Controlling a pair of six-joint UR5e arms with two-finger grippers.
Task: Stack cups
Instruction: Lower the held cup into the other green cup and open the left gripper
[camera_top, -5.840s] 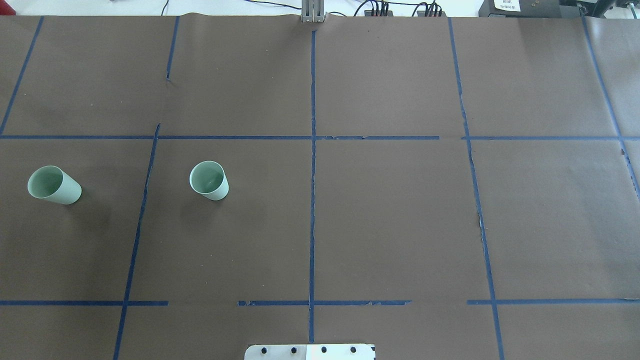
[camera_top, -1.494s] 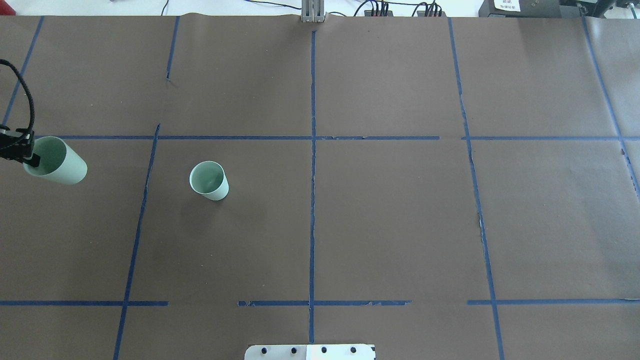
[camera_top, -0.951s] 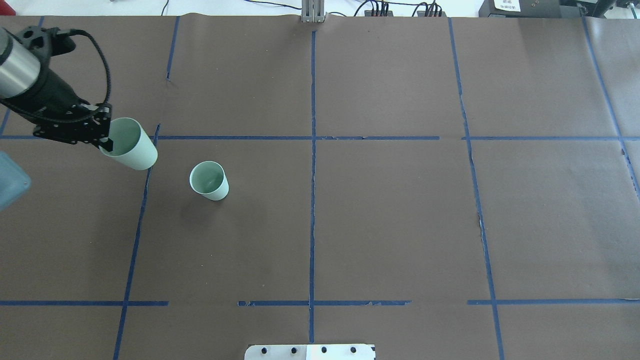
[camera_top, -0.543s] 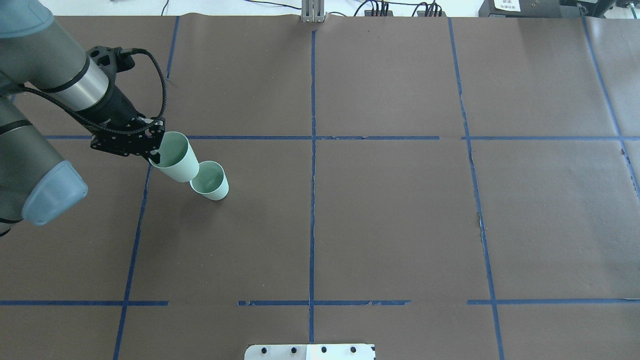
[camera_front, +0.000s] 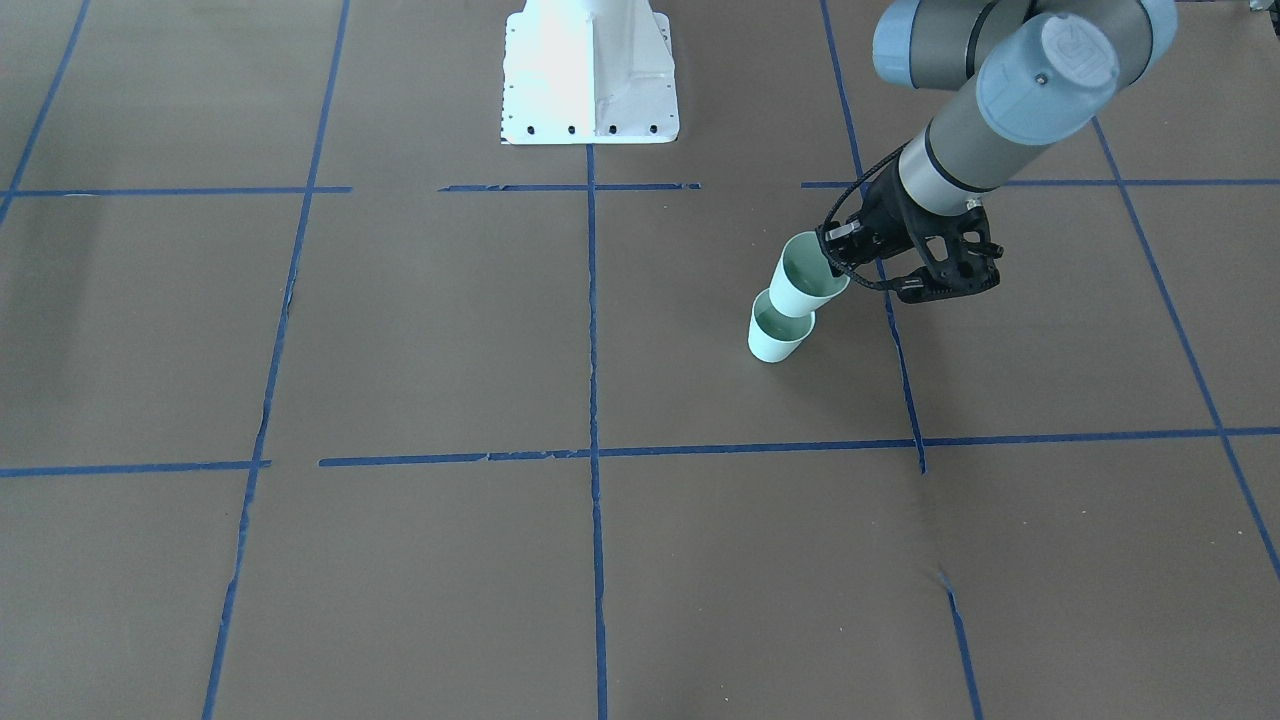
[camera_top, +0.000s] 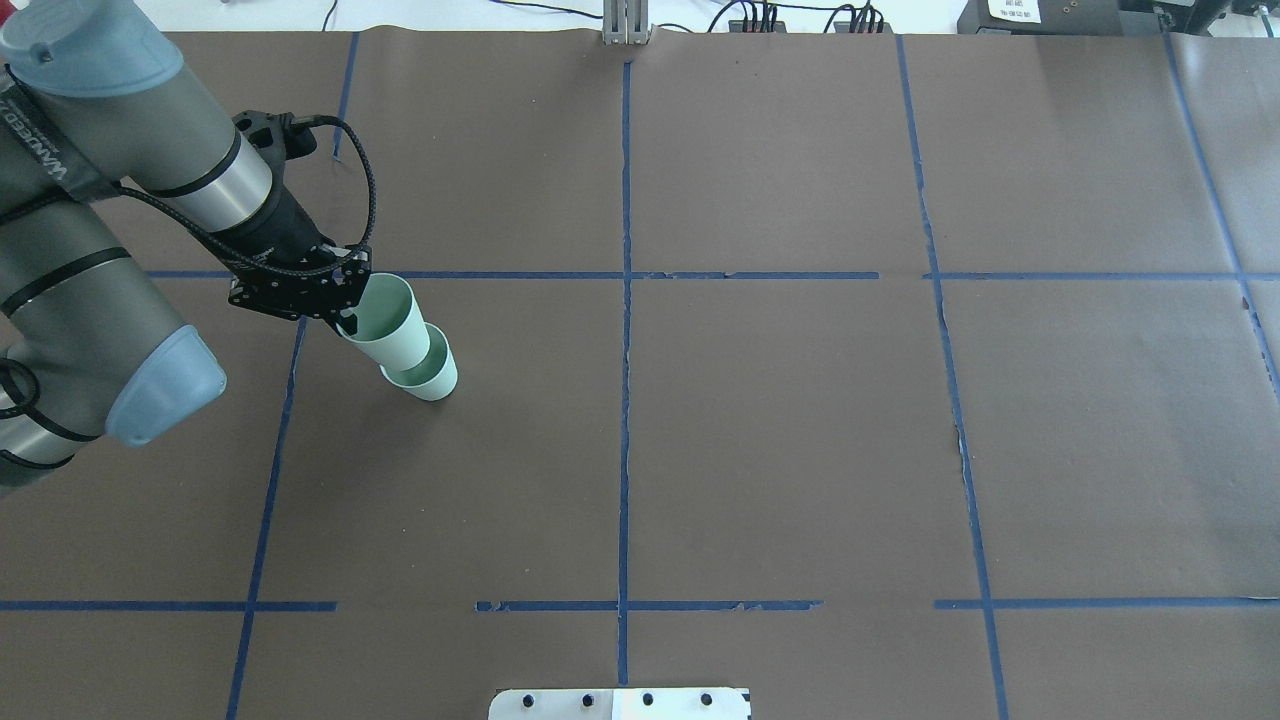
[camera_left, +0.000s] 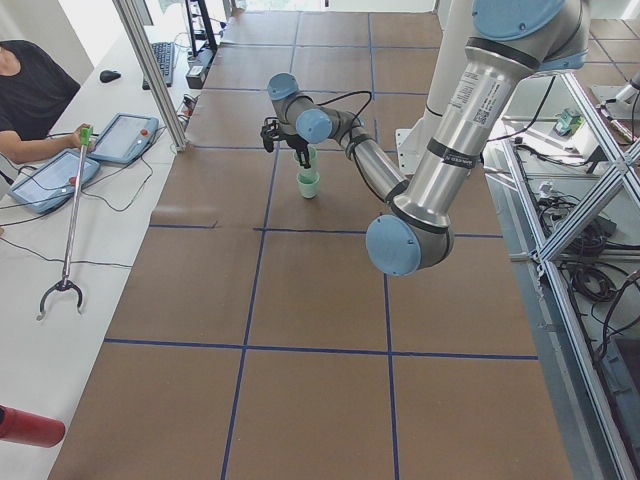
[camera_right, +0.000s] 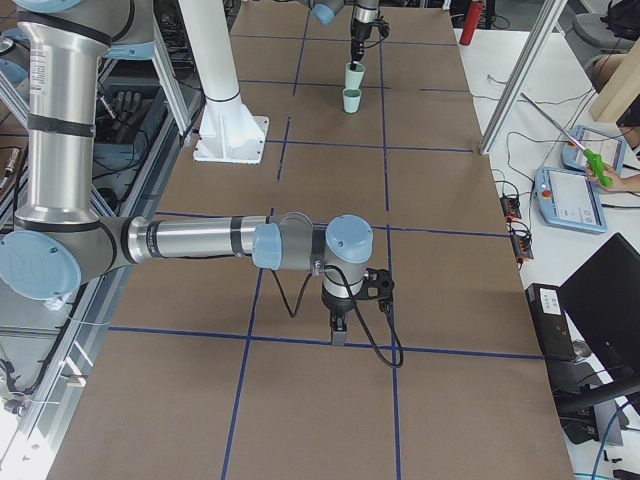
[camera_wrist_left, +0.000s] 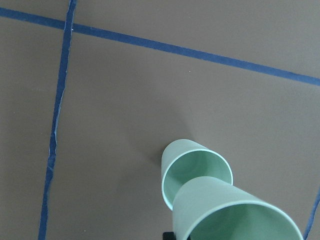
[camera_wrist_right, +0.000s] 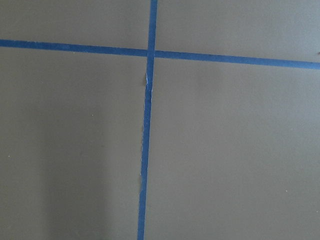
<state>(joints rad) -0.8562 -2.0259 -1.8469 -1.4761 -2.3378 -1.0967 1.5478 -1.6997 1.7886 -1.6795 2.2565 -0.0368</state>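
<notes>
One pale mint-green cup (camera_top: 432, 380) stands upright on the brown table, also in the front view (camera_front: 778, 340) and the left wrist view (camera_wrist_left: 192, 167). My left gripper (camera_top: 345, 308) is shut on the rim of the second cup (camera_top: 388, 322) and holds it a little tilted, just above the standing cup's mouth. The held cup also shows in the front view (camera_front: 805, 278) and the left wrist view (camera_wrist_left: 230, 212). The exterior right view shows a small gap between the two cups. My right gripper (camera_right: 339, 332) points down at the table far from the cups; I cannot tell if it is open or shut.
Brown paper with blue tape lines (camera_top: 625, 300) covers the table. The robot's white base plate (camera_front: 588, 70) stands at the near edge. An operator with a grabber stick (camera_left: 70, 220) and tablets sits beside the table's far side.
My left arm has carried the held cup from the table's left edge to the right, until it is over the standing cup. The standing cup has not moved.
</notes>
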